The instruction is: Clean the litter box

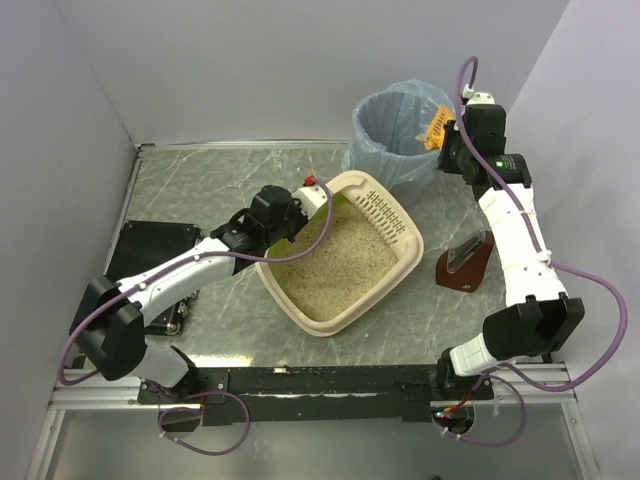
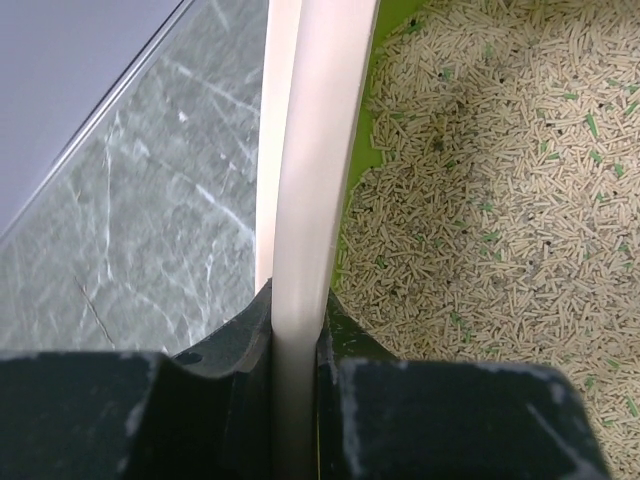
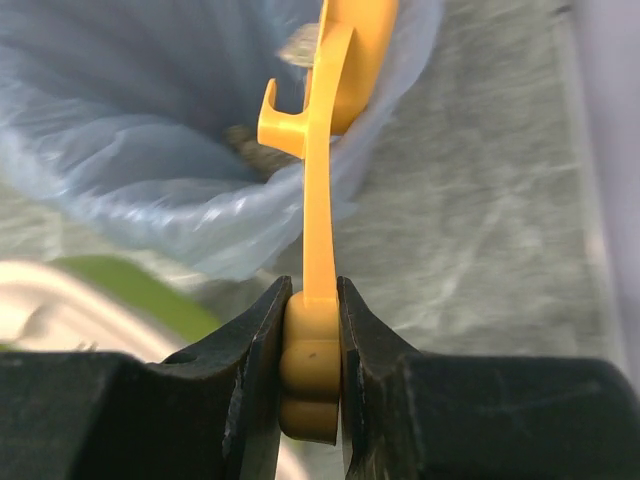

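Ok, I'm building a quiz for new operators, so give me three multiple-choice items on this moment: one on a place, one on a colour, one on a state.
1. Where is the scoop?
A. lying in the litter
B. held over the bin
C. dropped on the floor

2. What colour is the inner wall of the litter box?
A. lime green
B. blue
C. red

3. What is the left gripper doing?
A. hanging open above the litter
B. shut on the litter box's rim
C. holding the scoop

Answers:
1 B: the right gripper pinches the scoop's handle, and the scoop's head reaches over the bin's mouth.
2 A: a green strip shows between the cream rim and the litter.
3 B: the left wrist view shows the cream rim clamped between both fingers.
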{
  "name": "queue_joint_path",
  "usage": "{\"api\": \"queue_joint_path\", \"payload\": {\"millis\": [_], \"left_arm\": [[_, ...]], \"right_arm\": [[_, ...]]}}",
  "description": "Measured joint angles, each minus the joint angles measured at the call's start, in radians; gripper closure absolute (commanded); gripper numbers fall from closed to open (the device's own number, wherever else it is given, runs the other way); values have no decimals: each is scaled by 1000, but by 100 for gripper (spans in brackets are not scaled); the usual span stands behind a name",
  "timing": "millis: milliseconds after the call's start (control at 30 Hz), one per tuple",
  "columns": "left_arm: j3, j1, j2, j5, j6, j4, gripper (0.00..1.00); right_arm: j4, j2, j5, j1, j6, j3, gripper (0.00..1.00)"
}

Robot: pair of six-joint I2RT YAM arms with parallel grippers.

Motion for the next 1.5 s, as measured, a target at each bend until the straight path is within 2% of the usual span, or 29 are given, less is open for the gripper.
{"api": "queue_joint_path", "payload": {"millis": [167,300,533,700,767,800,833,900,933,967,1067,1133,1167,1333,1400,1500], "left_arm": [[1,1,0,70,93,-2,99],[12,1,0,127,167,-28,99],[186,3,93,294,371,-269,99],[299,8,225,332,465,-394,92],[328,12,268,340,484,-420,83],[340,15,285,346,492,-427,73],[359,19,309,353,498,-438,70],[397,22,347,366,496,-460,50],[417,22,362,377,495,-460,45],[431,22,370,385,496,-457,31],[489,22,380,409,455,-449,16],[517,23,380,410,421,-435,10],[525,23,379,408,394,-418,1],[496,23,343,323,205,-346,3],[427,23,272,233,76,-305,3],[341,20,122,45,-210,-334,3]], "right_arm": [[69,-12,173,50,-154,-36,100],[114,-43,223,74,-227,-100,100],[170,-141,180,74,-213,-143,100],[223,-295,72,74,-138,-197,100],[244,-365,31,74,-99,-226,100],[249,-394,18,74,-85,-237,100],[263,-437,-6,74,-63,-261,100],[267,-502,-32,74,-31,-296,100],[266,-531,-40,74,-14,-312,100],[265,-551,-42,74,-3,-323,100],[263,-608,-43,74,37,-355,100],[266,-632,-43,74,53,-373,100],[265,-646,-43,74,61,-387,100],[264,-688,-51,74,95,-441,100],[267,-704,-63,74,112,-460,100],[278,-732,-80,74,135,-512,100]]}}
